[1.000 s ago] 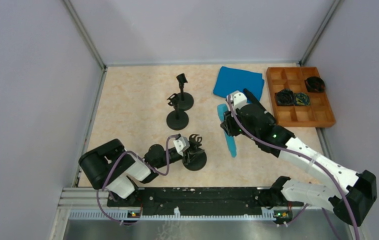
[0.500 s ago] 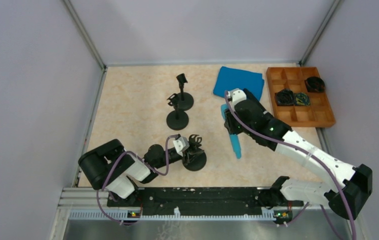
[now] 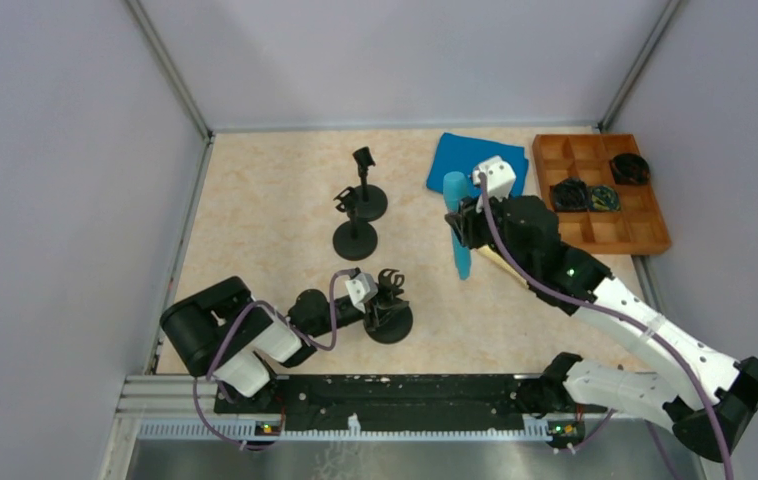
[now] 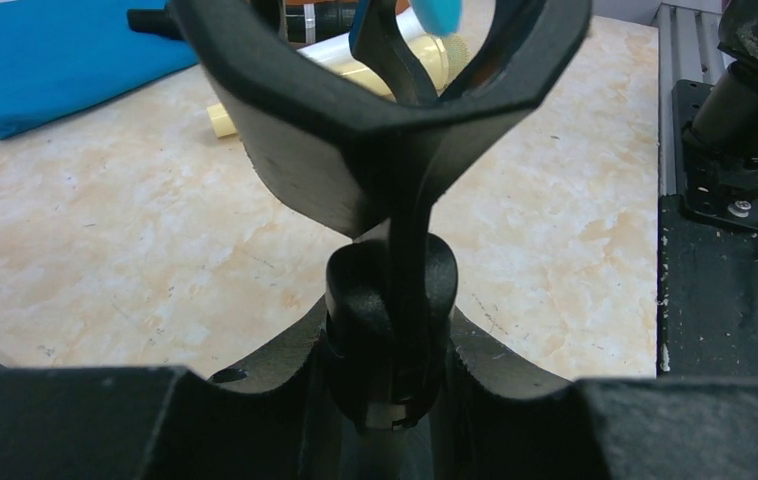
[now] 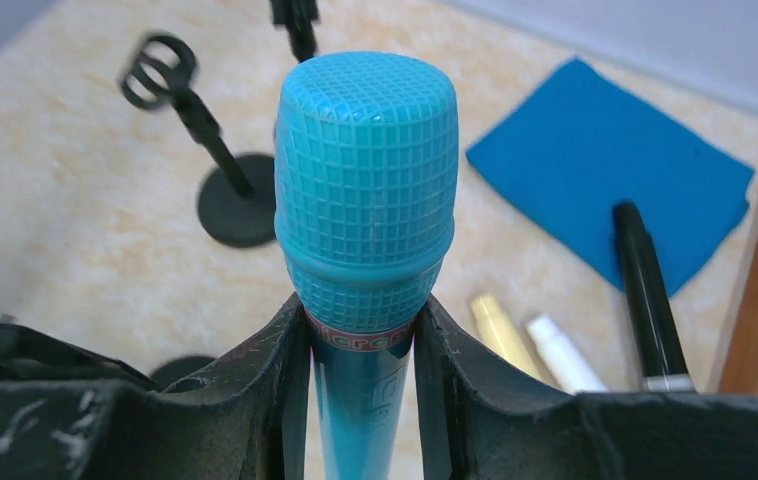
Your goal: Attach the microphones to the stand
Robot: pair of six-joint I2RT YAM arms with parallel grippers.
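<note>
Right end effector: pinching the light blue microphone by its handle, off the surface, head toward 12 o'clock.
Left end effector: pressed together around the near stand.
Stand from microphone: 8 o'clock, well apart.
Resting by the blue cloth: cream microphone, white microphone, black microphone.

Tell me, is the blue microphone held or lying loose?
Held: the right gripper is shut on the light blue microphone below its grille head. Whether its tail clears the table, cannot tell.
</note>
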